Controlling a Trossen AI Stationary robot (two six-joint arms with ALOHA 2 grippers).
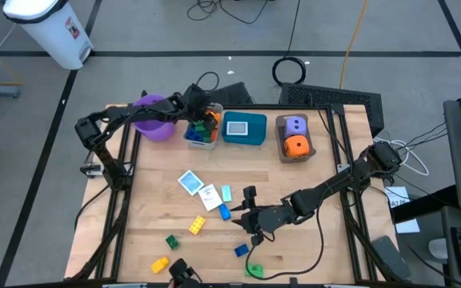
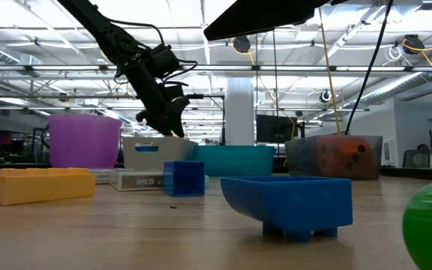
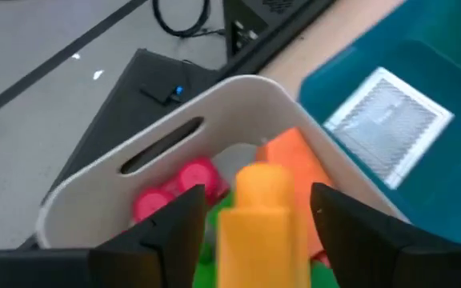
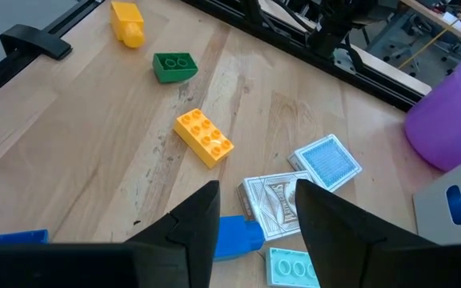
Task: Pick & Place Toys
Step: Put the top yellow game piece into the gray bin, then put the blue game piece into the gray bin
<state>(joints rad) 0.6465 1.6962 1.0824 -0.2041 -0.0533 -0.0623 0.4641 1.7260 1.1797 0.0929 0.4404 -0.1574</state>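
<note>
My left gripper (image 3: 258, 196) (image 1: 198, 112) hangs over the pale grey bin (image 3: 174, 128) at the table's far side, fingers open. An orange brick (image 3: 262, 228) stands upright between them, above the red, green and orange bricks in the bin. My right gripper (image 4: 258, 192) (image 1: 248, 212) hovers open over the table's middle. Beyond its fingertips a blue brick (image 4: 237, 238) lies flat on the wood beside two cards (image 4: 274, 200) (image 4: 326, 160). A yellow brick (image 4: 204, 138) and a green brick (image 4: 174, 66) lie farther off. My left gripper comes at the bin slanting down from the near left. The orange brick stands between its two fingers (image 3: 174, 228). Slivers of the bin's contents show on both sides of the brick. I cannot tell whether either finger touches it.
A purple bucket (image 1: 154, 118) stands left of the grey bin. A teal bin (image 1: 244, 128) holding a card stands to its right. Beyond that, a brown bin (image 1: 294, 156) holds a purple die (image 1: 296, 124) and an orange die (image 1: 296, 146). More bricks (image 1: 160, 263) (image 1: 254, 270) lie near the front edge.
</note>
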